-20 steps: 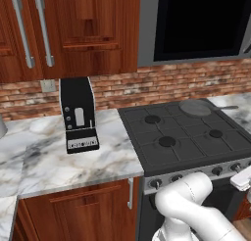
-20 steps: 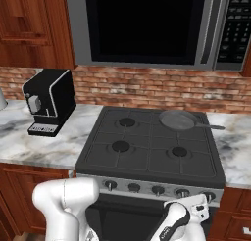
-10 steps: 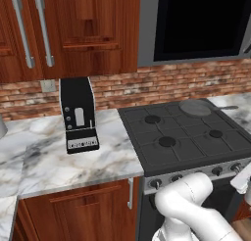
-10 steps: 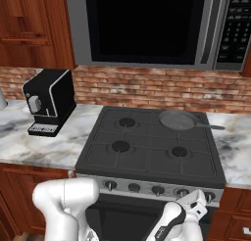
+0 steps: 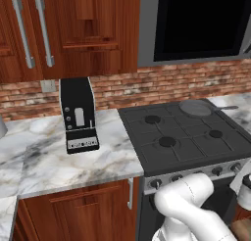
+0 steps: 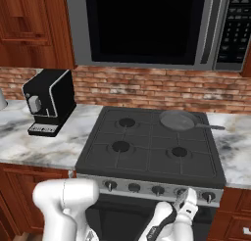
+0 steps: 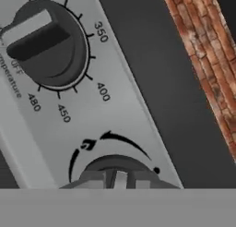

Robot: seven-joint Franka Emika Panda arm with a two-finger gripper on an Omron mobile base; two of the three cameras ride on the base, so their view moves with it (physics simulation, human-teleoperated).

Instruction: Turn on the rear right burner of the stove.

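The stove [image 6: 152,156] stands between two stretches of marble tabletop [image 6: 44,147], below a microwave [image 6: 147,27] and a brick wall [image 6: 147,90]. A grey skillet [image 6: 177,120] sits at the back right of the cooktop, its handle pointing right; in the left base view the same skillet [image 5: 196,108] lies over the far right corner of the grates, and the rear right burner beneath it is too hidden to make out. Three black burner rings are plain to see; the front left one [image 6: 120,146] lies nearest the arm. Along the silver front strip [image 6: 147,187] runs a row of dark knobs. The hand [image 6: 186,204] is low in front of the stove, right up at the strip near its right end, just beside the second knob from the right [image 6: 182,192]; in the left base view it appears at the right edge, beside the knobs [image 5: 244,179]. I cannot tell whether the fingers are spread or closed. In the hand view a temperature knob [image 7: 46,44] with printed numbers around it takes up the upper left, and a second knob [image 7: 117,168] with a curved arrow mark above it sits very close at the bottom centre. A black coffee machine [image 5: 78,115] stands on the left tabletop against the wall, well apart from the stove, under wooden cabinets [image 5: 63,34].
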